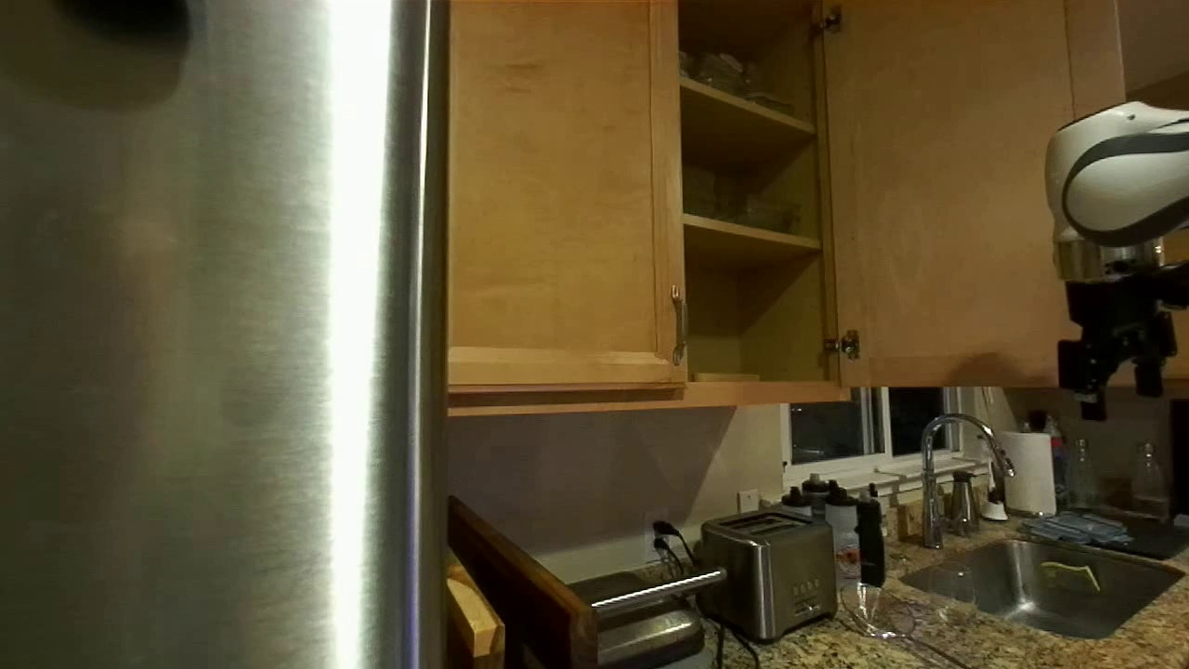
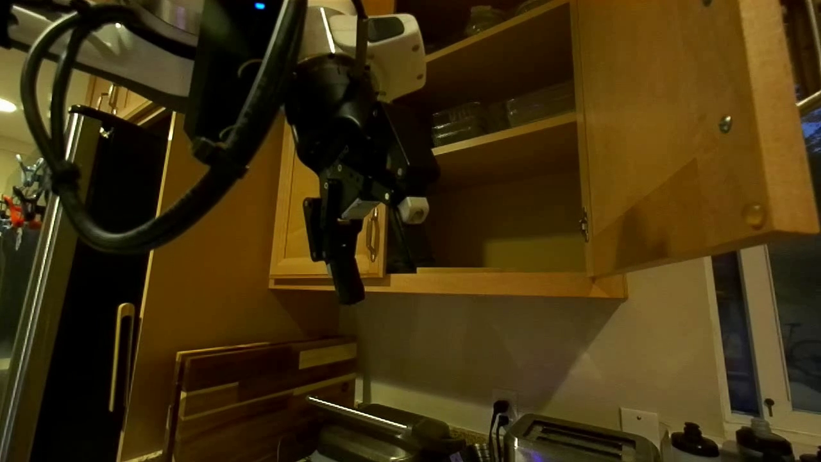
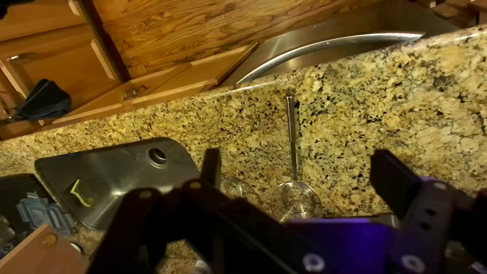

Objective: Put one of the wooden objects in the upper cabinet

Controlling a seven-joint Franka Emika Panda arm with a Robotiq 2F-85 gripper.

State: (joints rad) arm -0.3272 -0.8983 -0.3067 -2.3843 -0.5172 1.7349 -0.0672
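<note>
The empty gripper [image 3: 298, 163] hangs spread wide above the counter [image 3: 361, 114].

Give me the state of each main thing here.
Upper cabinet: one door open, one shut
End effector: open, empty
Wooden boards: upright
Toaster: on or off, unclear
Black plugs: plugged in
Faucet: no flow visible
Sink: no standing water seen
Paper towel roll: upright
Wire skimmer: lying down

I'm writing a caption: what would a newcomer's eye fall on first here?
Probably the brushed-steel fridge, filling the left of an exterior view. Right of it there, the upper cabinet has one door swung open. In the wrist view, a wire skimmer lies on the granite countertop.
</note>
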